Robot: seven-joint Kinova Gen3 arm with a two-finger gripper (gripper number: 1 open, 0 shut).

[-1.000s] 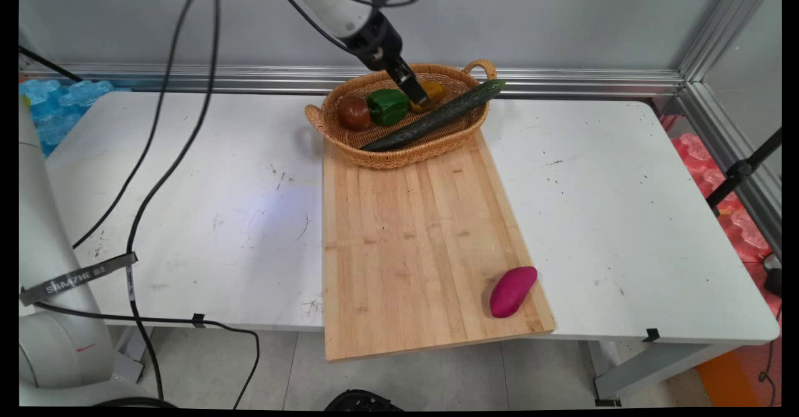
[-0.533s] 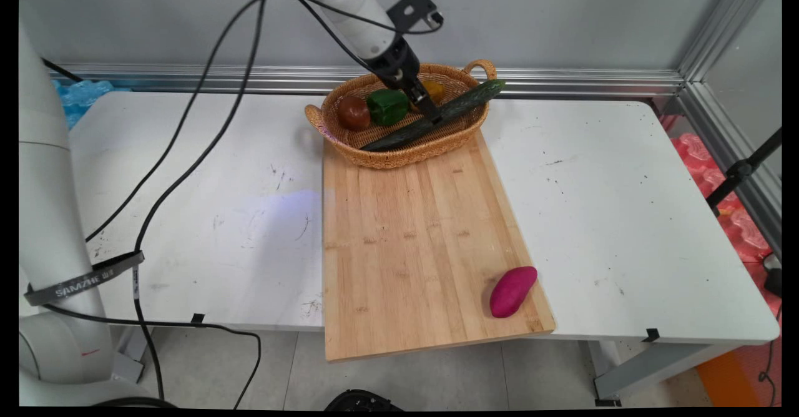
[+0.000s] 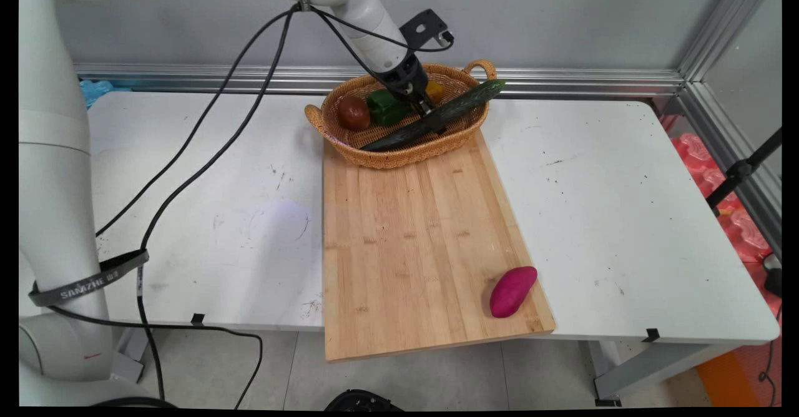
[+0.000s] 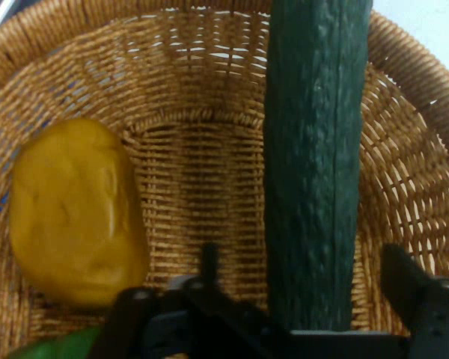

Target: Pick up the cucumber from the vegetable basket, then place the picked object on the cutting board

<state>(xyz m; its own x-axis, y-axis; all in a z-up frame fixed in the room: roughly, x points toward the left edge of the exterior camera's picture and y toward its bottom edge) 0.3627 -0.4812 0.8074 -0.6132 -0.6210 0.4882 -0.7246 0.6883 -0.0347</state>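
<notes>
A long dark green cucumber [image 3: 468, 100] lies slantwise across a woven basket [image 3: 399, 155] at the table's far side, one end resting over the rim. My gripper [image 3: 432, 116] is down inside the basket, over the cucumber's middle. In the hand view the cucumber [image 4: 314, 149] runs up between my two fingers, and my gripper [image 4: 307, 269] is open, with a gap on each side. A yellow vegetable [image 4: 75, 209] lies to the left on the basket's floor [image 4: 194, 172]. A green pepper [image 3: 382, 107] and a reddish-brown tomato [image 3: 354, 112] sit in the basket's left half.
A wooden cutting board [image 3: 412, 242] reaches from the basket to the table's near edge and hangs over it. A purple sweet potato [image 3: 513, 291] lies on the board's near right corner. Black cables [image 3: 187, 155] hang over the table's left side.
My gripper has come down and to the right, from above the yellow vegetable to astride the cucumber's middle. The vegetables have not moved.
</notes>
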